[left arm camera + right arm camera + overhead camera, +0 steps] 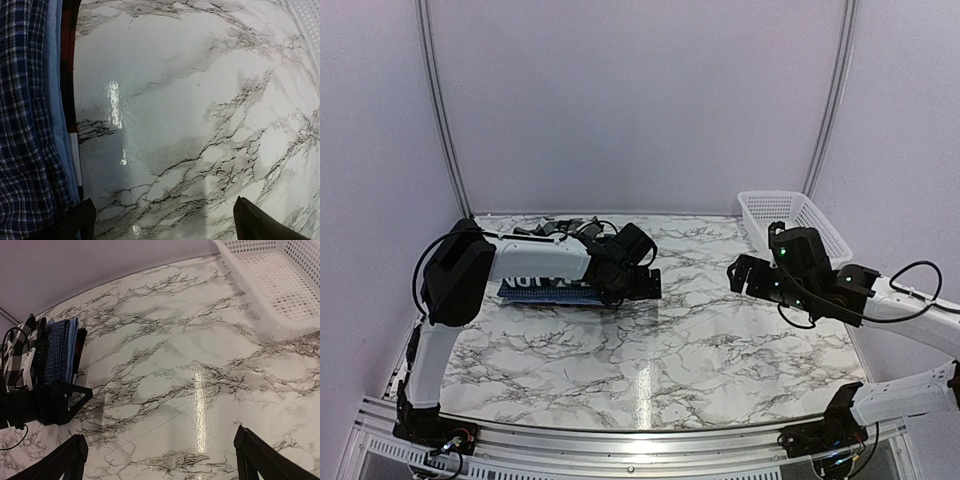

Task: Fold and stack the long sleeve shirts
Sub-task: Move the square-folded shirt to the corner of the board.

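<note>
The long sleeve shirts (545,288) lie folded in a stack at the back left of the marble table, mostly hidden under my left arm. The black-and-white checked shirt (17,356) is on top, and white lettering shows in the top view. Under it lies a dark blue shirt with fine checks (25,130). In the right wrist view the stack's edge (60,352) shows several layers. My left gripper (642,280) hangs open just right of the stack over bare marble, nothing between its fingers (165,222). My right gripper (740,273) is open too, empty, above the table's right half (160,455).
A white plastic mesh basket (790,218) stands at the back right corner, and its rim (250,295) shows in the right wrist view. Pale walls close off the back and sides. The left gripper (52,401) shows at the left edge of the right wrist view.
</note>
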